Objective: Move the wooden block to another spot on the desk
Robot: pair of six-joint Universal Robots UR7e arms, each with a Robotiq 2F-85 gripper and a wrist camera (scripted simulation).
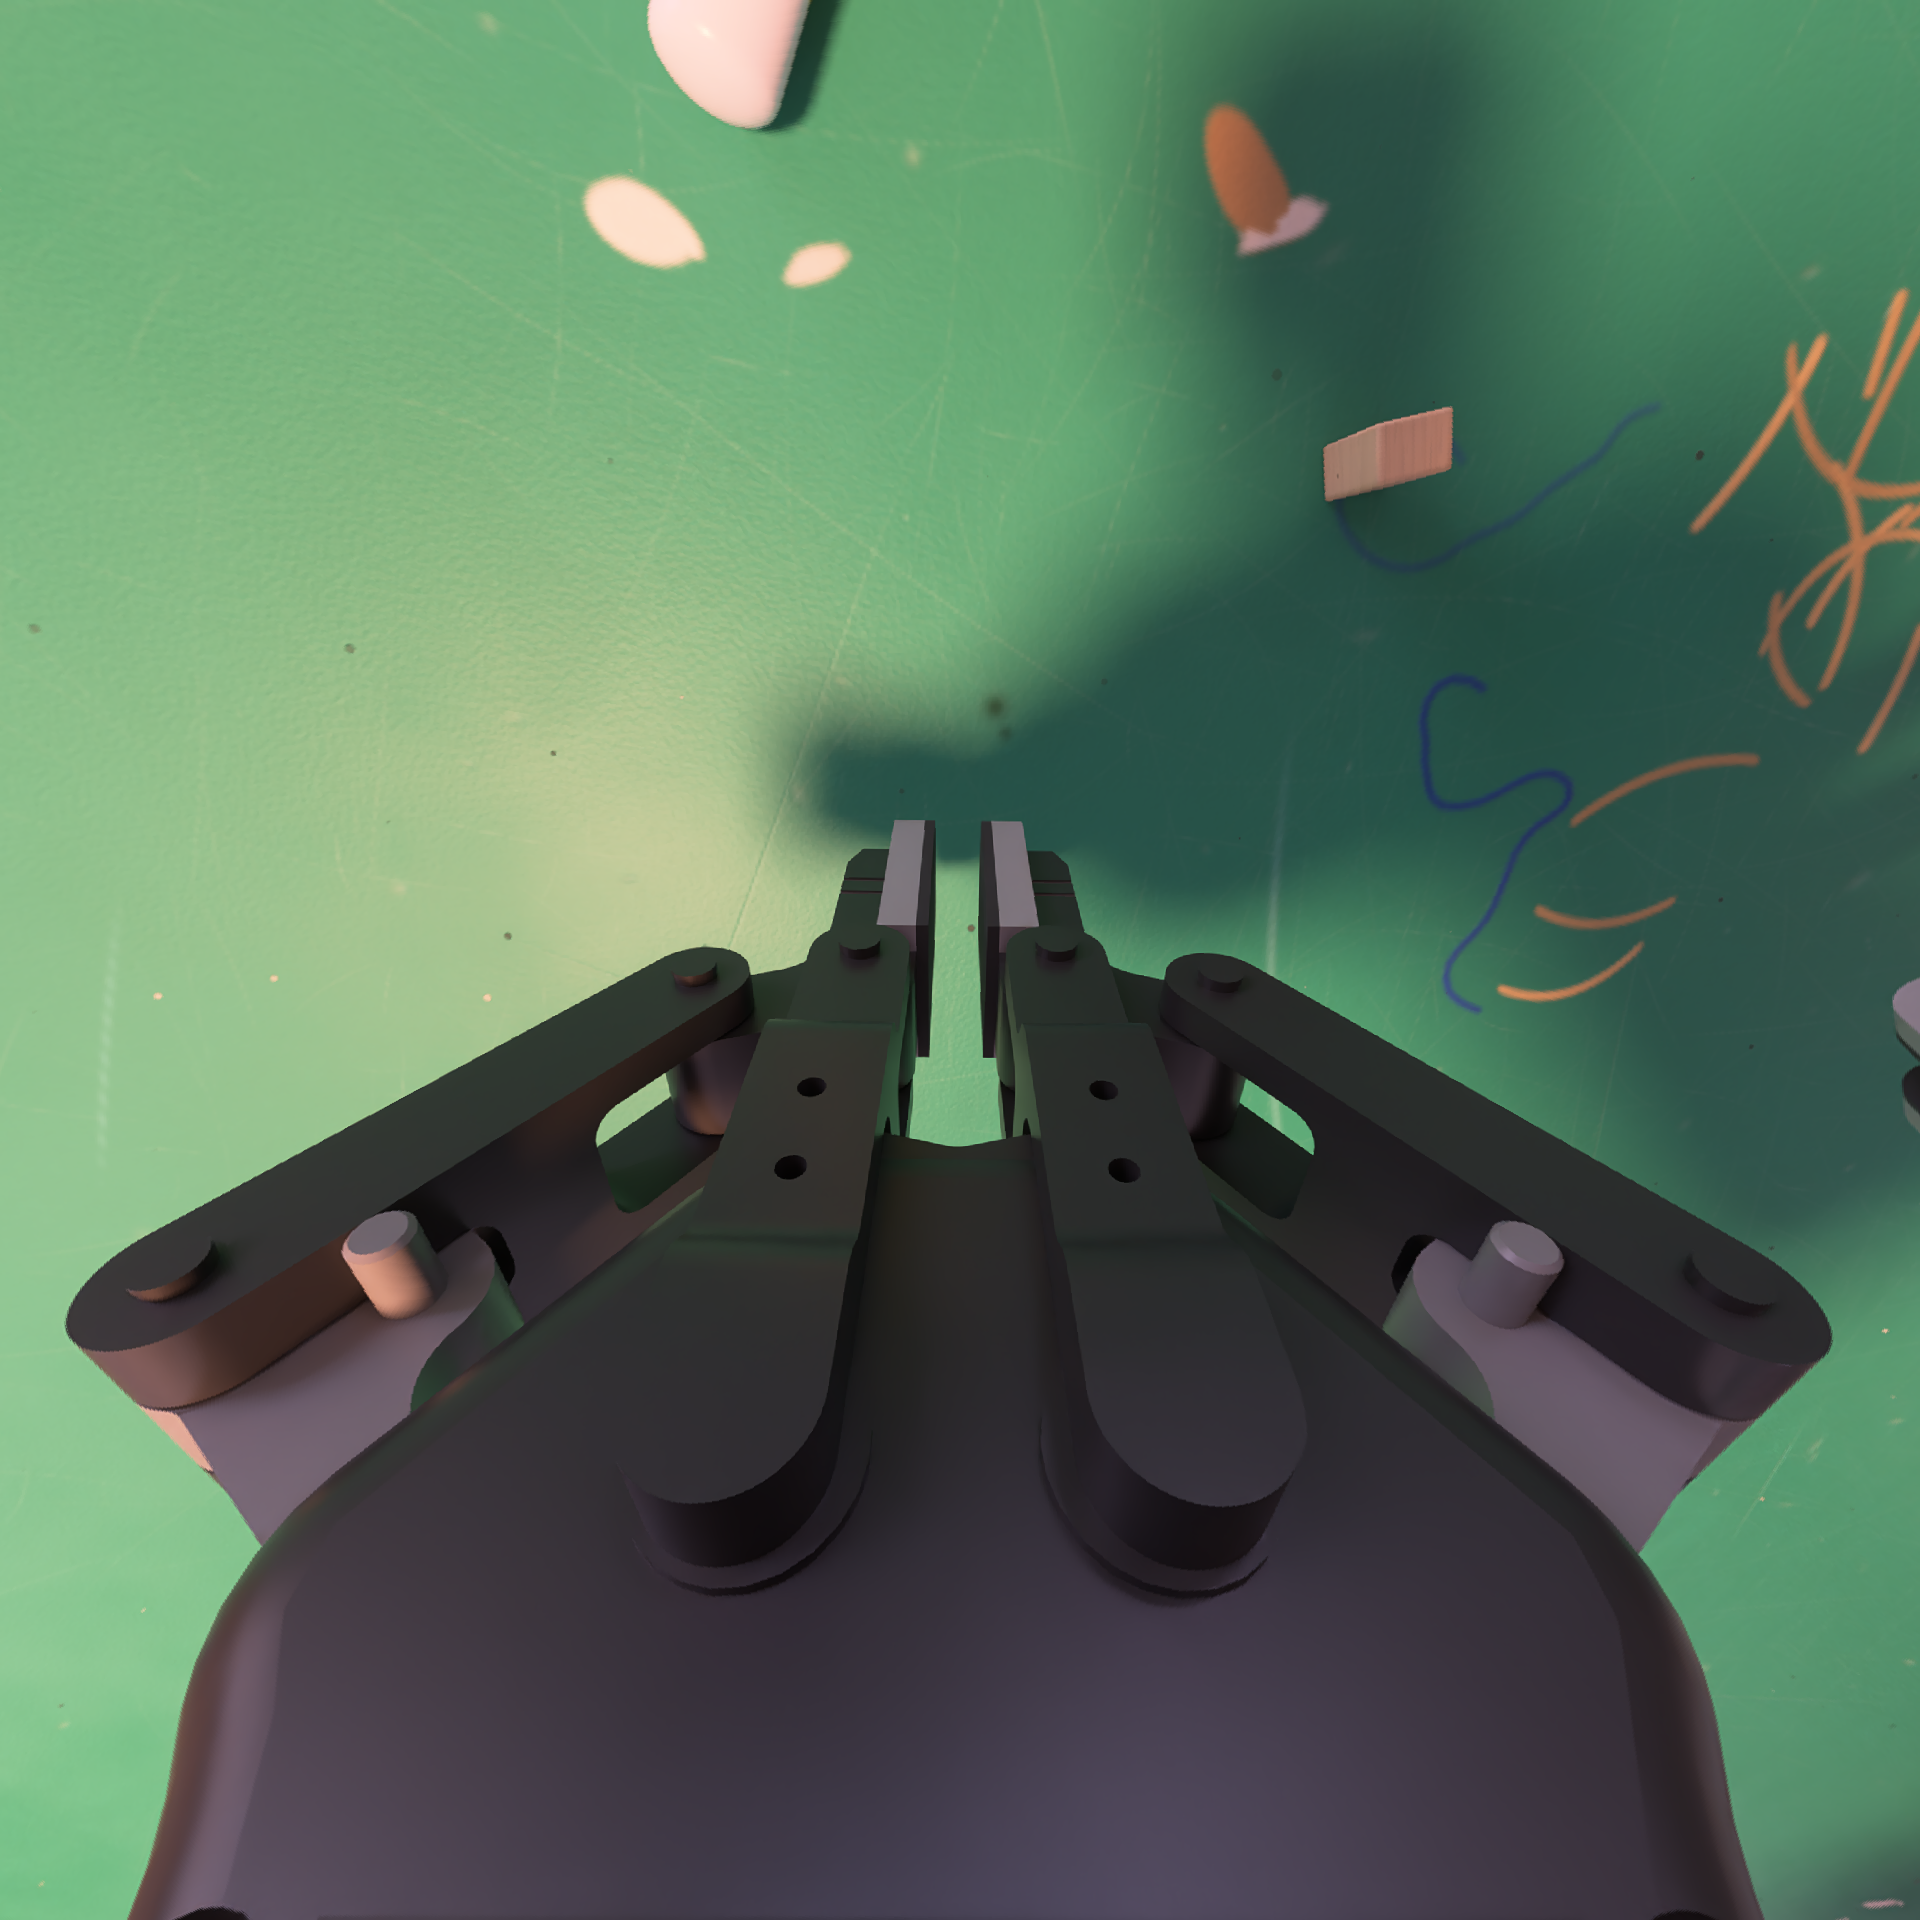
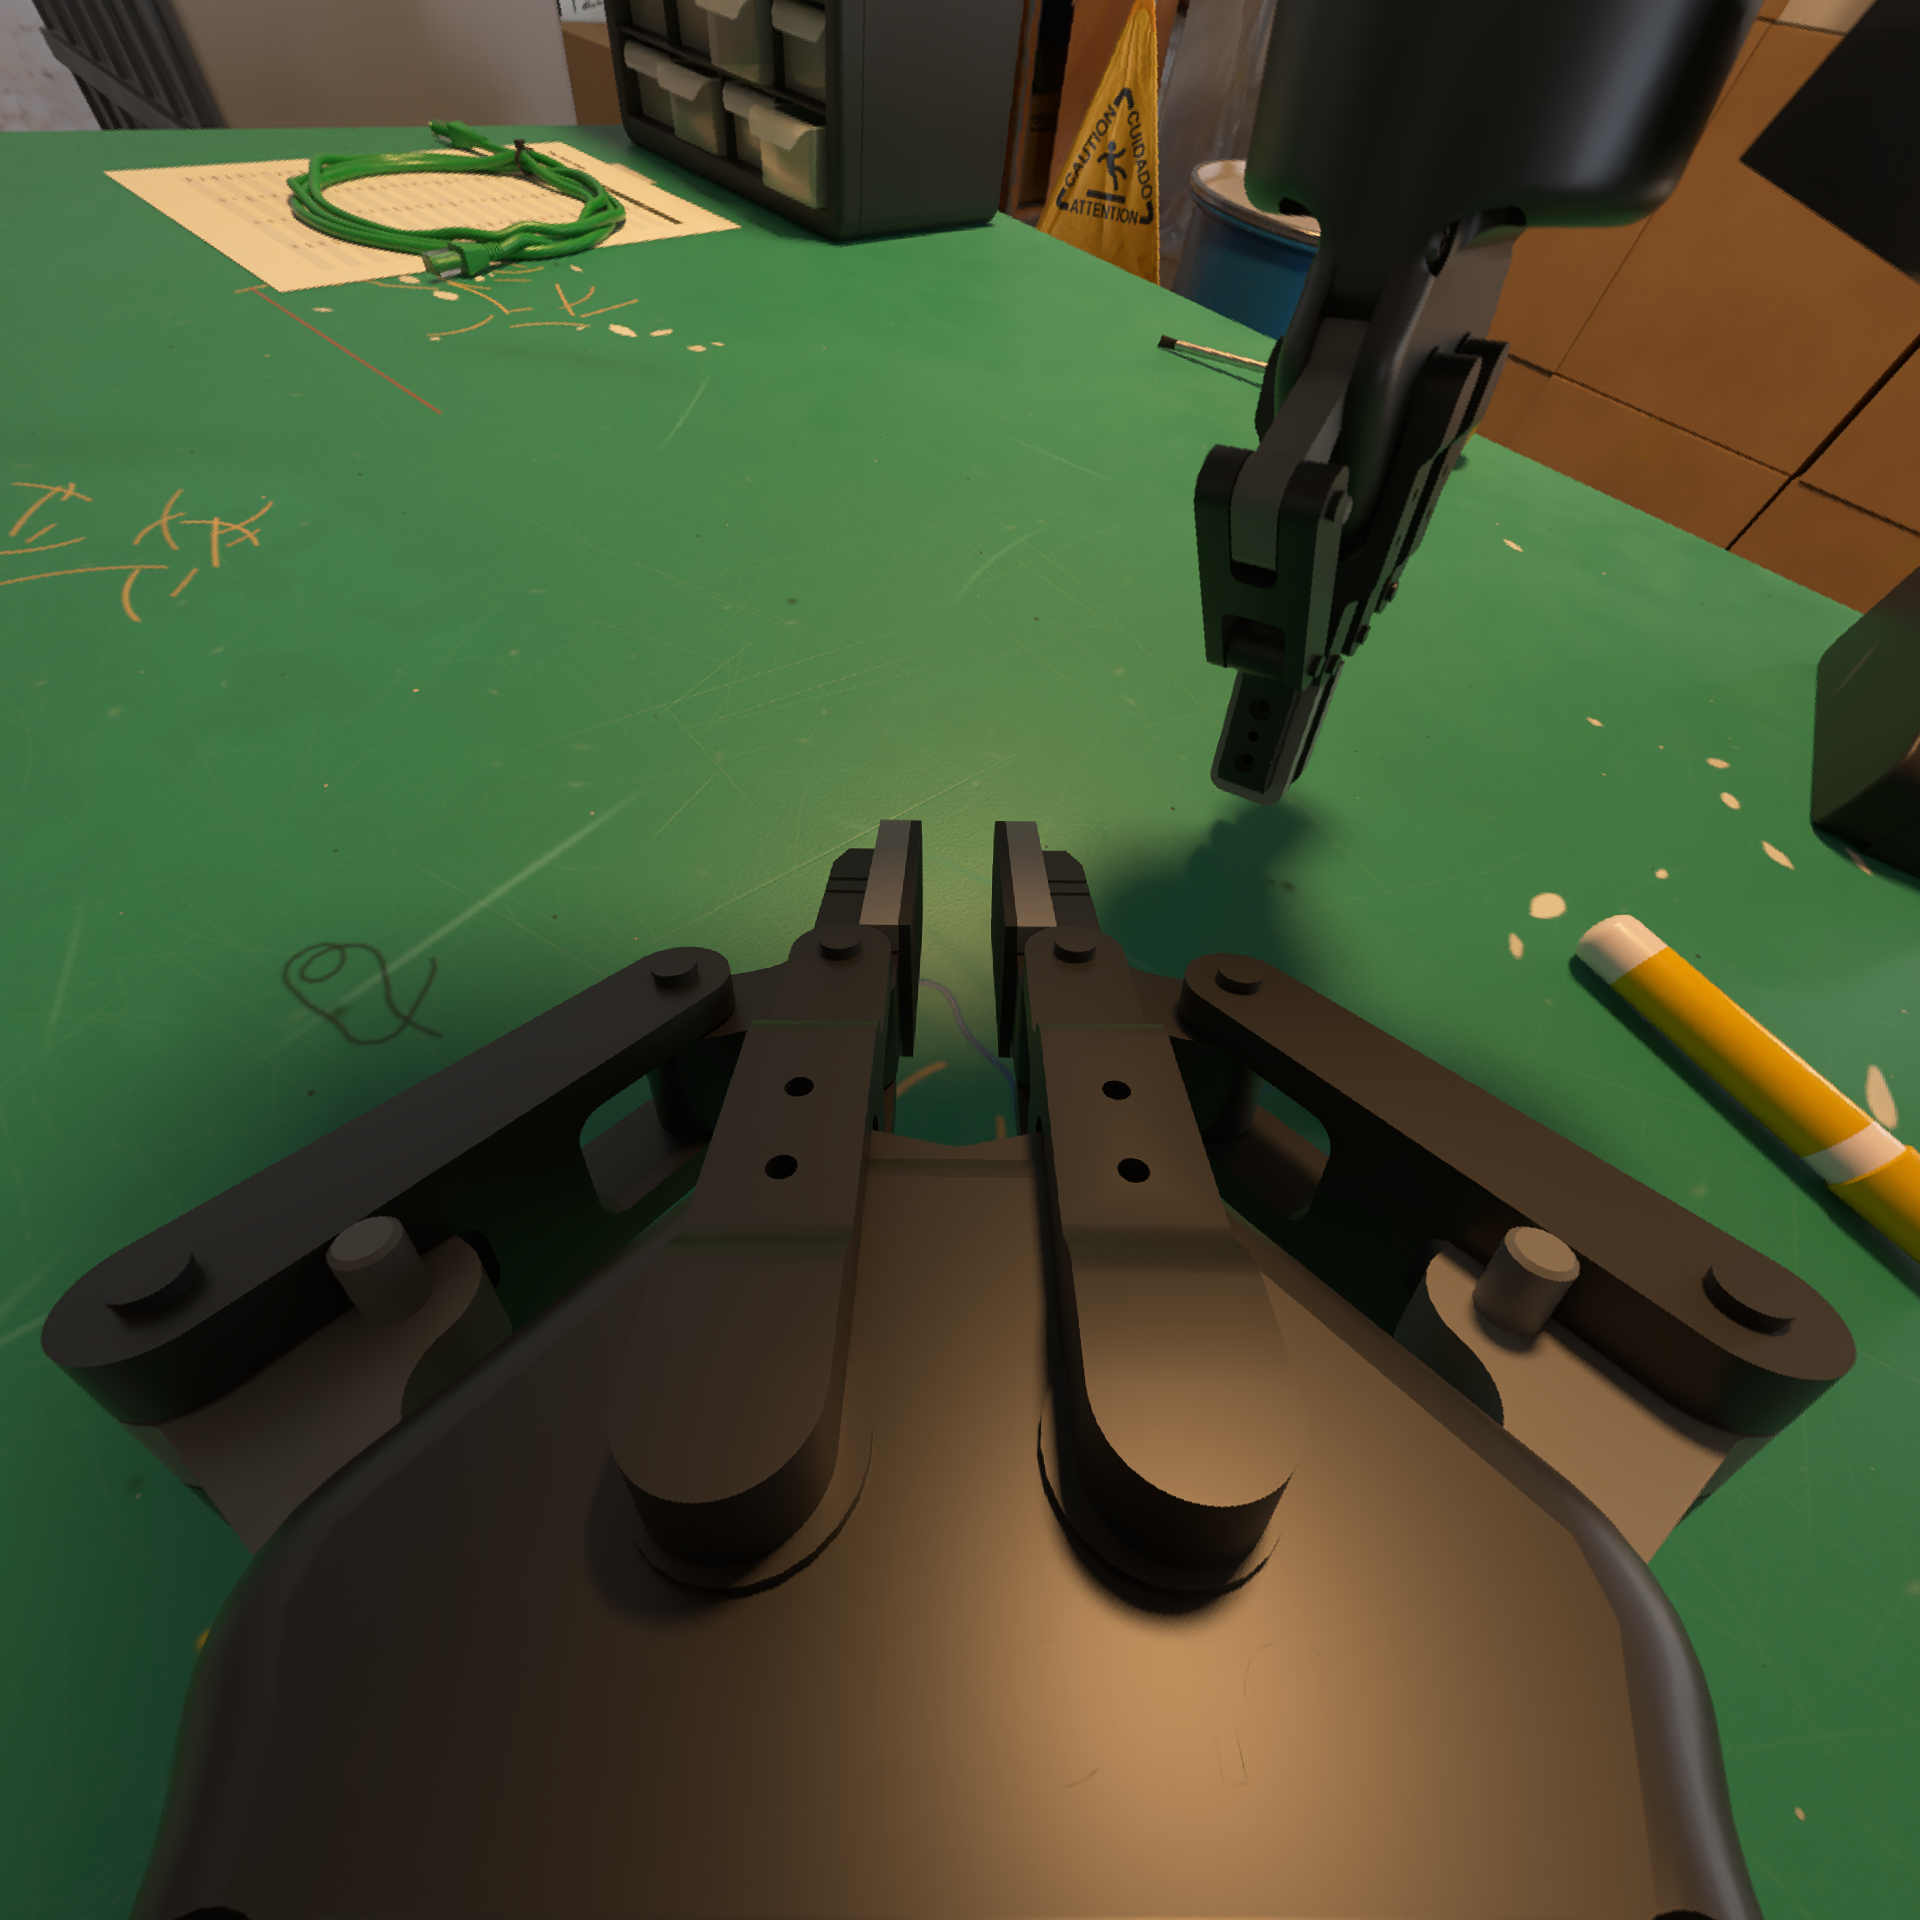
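Note:
The wooden block (image 1: pixel 1387 454), small and pale, lies flat on the green desk (image 1: pixel 416 520) in the left wrist view, far ahead and to the right of my left gripper (image 1: pixel 958 862). The left gripper hangs above the desk, its jaws nearly together with a thin gap and nothing between them. It also shows in the right wrist view (image 2: pixel 1262 769), hovering just above the desk. My right gripper (image 2: pixel 956 862) is low over the desk, its jaws also nearly together and empty. The block does not show in the right wrist view.
A yellow and white marker (image 2: pixel 1745 1060) lies at the right. A dark box (image 2: pixel 1870 727) stands at the right edge. A coiled green cable (image 2: pixel 457 208) on a paper sheet and a drawer organiser (image 2: pixel 810 114) are at the back. A brown oval object (image 1: pixel 1247 177) lies beyond the block.

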